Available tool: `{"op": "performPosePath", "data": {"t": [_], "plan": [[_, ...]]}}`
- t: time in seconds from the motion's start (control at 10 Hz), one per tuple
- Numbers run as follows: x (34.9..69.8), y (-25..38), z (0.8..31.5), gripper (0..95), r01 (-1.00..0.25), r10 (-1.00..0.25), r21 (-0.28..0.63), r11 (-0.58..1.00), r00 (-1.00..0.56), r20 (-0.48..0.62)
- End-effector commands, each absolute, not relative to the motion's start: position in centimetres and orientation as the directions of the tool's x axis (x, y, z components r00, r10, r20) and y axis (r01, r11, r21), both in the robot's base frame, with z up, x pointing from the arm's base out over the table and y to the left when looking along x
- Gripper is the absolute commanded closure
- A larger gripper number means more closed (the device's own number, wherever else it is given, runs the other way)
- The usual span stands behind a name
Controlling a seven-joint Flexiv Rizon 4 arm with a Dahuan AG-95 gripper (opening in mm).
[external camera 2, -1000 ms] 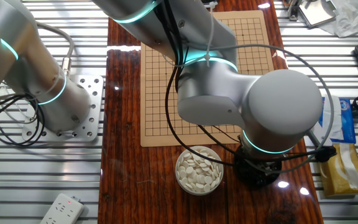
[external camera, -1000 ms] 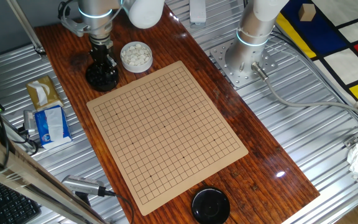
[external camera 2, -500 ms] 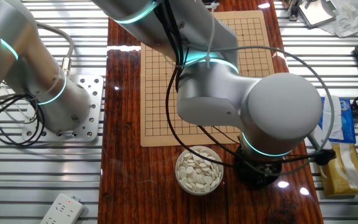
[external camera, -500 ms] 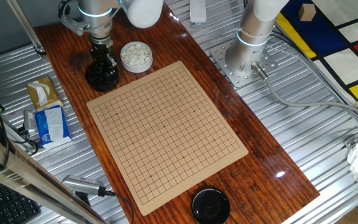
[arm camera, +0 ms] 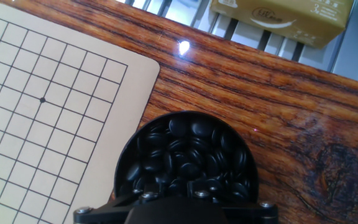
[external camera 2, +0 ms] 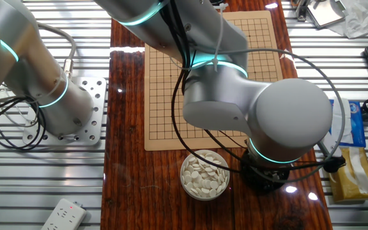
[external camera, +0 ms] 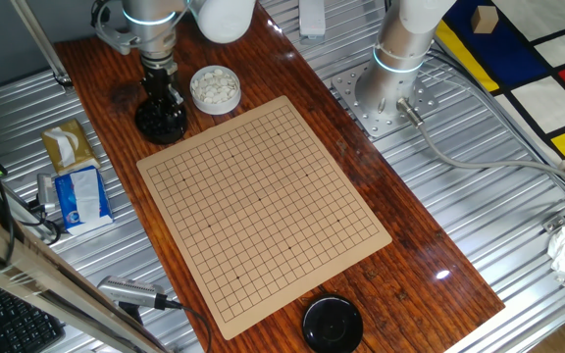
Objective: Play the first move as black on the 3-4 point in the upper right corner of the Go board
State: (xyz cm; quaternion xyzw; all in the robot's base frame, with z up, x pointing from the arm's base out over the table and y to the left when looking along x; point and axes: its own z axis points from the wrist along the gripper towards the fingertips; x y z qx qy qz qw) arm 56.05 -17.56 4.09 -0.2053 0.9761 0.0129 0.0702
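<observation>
Almost nothing has shifted over the last second: the arm's wrist has turned only a shade in the other fixed view, and the gripper (external camera: 162,98) still hangs over the bowl of black stones (external camera: 160,122) at the far left corner of the Go board (external camera: 263,211).

In the hand view the bowl of black stones (arm camera: 188,158) sits directly below the camera, full of glossy black stones (arm camera: 190,151), on the wooden worktop (arm camera: 291,124) just off the board's rounded corner. Only the base of the gripper shows along the bottom edge of that view; its fingertips are out of sight, so whether it is spread or closed cannot be told, nor whether any stone is between them.

The board carries no stone in either fixed view; its grid (external camera 2: 171,96) is partly covered by the arm in the other fixed view. The 3-4 point cannot be picked out with certainty at this scale.

A bowl of white stones (external camera: 214,88) stands next to the black bowl, just beyond the board's far edge. A round black lid (external camera: 333,324) lies on the worktop at the near edge of the board. A tan tissue pack (arm camera: 284,18) rests on the metal slats beyond the worktop's edge.
</observation>
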Motion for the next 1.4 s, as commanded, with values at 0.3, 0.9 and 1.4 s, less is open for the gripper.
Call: {"op": "performPosePath", "data": {"t": [0.3, 0.9, 1.4], "plan": [[56.06, -17.56, 4.09, 76.0, -0.403, -0.400, -0.005, 0.915, -0.906, -0.142], [56.05, -17.56, 4.09, 95.0, -0.402, -0.399, -0.008, 0.916, -0.906, -0.140], [56.03, -17.55, 4.08, 76.0, -0.404, -0.401, -0.011, 0.915, -0.905, -0.139]]}}
